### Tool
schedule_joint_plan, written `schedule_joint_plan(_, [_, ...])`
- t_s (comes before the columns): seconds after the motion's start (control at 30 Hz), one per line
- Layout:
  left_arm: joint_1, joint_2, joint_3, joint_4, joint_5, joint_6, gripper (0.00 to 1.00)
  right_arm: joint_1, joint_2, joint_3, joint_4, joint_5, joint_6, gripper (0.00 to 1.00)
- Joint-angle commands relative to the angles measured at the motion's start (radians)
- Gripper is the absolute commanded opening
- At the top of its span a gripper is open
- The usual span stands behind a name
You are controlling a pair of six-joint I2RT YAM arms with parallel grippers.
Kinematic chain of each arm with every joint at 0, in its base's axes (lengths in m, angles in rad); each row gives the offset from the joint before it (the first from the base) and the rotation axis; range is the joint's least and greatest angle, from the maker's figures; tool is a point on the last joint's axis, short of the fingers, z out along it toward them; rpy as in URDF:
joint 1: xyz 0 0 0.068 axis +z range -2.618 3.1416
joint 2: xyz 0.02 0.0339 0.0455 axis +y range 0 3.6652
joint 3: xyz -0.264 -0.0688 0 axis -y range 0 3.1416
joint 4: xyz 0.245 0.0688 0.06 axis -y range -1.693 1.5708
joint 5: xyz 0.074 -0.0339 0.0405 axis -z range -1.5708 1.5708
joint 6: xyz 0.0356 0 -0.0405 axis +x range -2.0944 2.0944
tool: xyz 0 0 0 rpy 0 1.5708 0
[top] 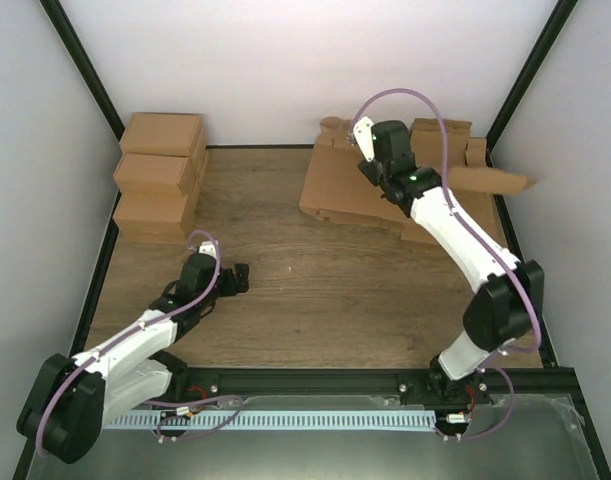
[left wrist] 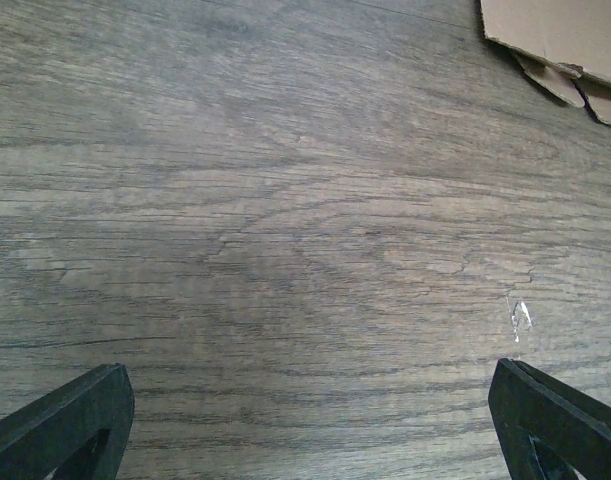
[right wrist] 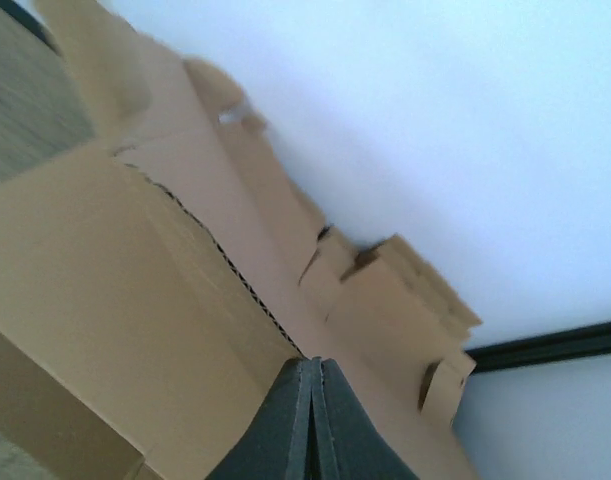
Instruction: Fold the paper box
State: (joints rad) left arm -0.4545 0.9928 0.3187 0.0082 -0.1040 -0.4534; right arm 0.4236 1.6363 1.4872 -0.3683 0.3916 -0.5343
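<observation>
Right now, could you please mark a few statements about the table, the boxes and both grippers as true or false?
1. The left gripper is open above the table. True.
2. The right gripper is wide open. False: its fingers are shut together.
3. Three closed brown boxes sit along the table's left edge. True.
4. The paper box is already folded into shape. False: it is a flat, unfolded sheet at the far right, where the right gripper is.
</observation>
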Motion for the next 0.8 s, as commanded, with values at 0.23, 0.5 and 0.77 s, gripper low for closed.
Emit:
schedule_joint_plan(0.23, [-0.004, -0.028, 0.023, -0.02, -0.014, -0.007, 1.0, 0.492, -0.137, 0.138, -0.44, -0.127, 0.219, 0.04])
schedule_joint_plan(0.5, [-0.004, -0.172, 0.125, -0.336, -0.073, -0.226, 1.0, 0.624, -0.251, -0.215, -0.33, -0.308, 0.662, 0.73])
schedule_joint_plan(0.77, [-0.001, -0.505, 0.096, -0.492, -0.059, -0.462, 1.0, 0.603, -0.596, -0.54, -0.127, -0.259, 0.946, 1.0])
